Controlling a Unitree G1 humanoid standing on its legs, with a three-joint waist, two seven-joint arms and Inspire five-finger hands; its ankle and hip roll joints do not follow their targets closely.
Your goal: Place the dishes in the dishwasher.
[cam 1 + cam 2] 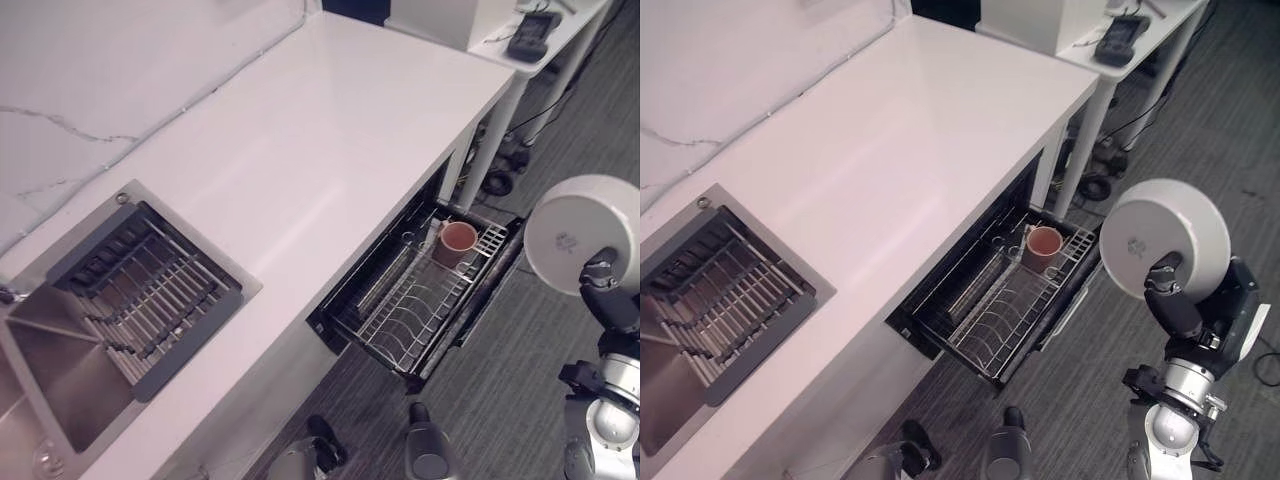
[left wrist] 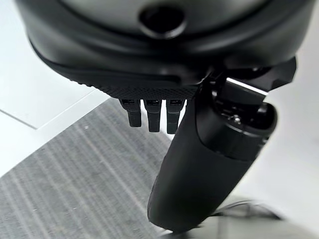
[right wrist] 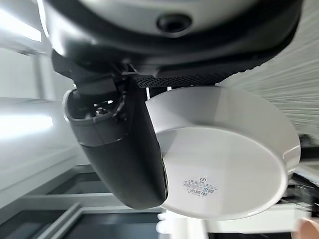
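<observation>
Bowl (image 1: 1170, 240), white, round, is being held up on edge by the right hand (image 1: 1175, 300), underside facing the camera, out over the carpet to the right of the open dishwasher rack (image 1: 1005, 300); the thumb is pressing across its underside and the fingers are curling round the rim behind, so the hand is gripping the bowl. Rack, wire, is standing pulled out from under the counter (image 1: 300, 150), its rows of upright tines lying bare toward the near end. Cup (image 1: 1044, 248), pink, is sitting upright at the far right corner of the rack. Step in hand, by judgement: the bowl is being carried in for loading, and it would go best if kept on edge, brought left and down over the bare tines, and lowered between two of them, well apart from the cup so the rim is not knocking it. Obstacles: the counter edge is overhanging the inner side of the rack, so an approach from the open outer side looks safer. Left hand (image 2: 154, 112) is hanging idle over the carpet, fingers relaxed and holding nothing. Sink (image 1: 60, 360) with a dark drying rack (image 1: 150, 290) is sitting at the left end of the counter, clear of the work.
</observation>
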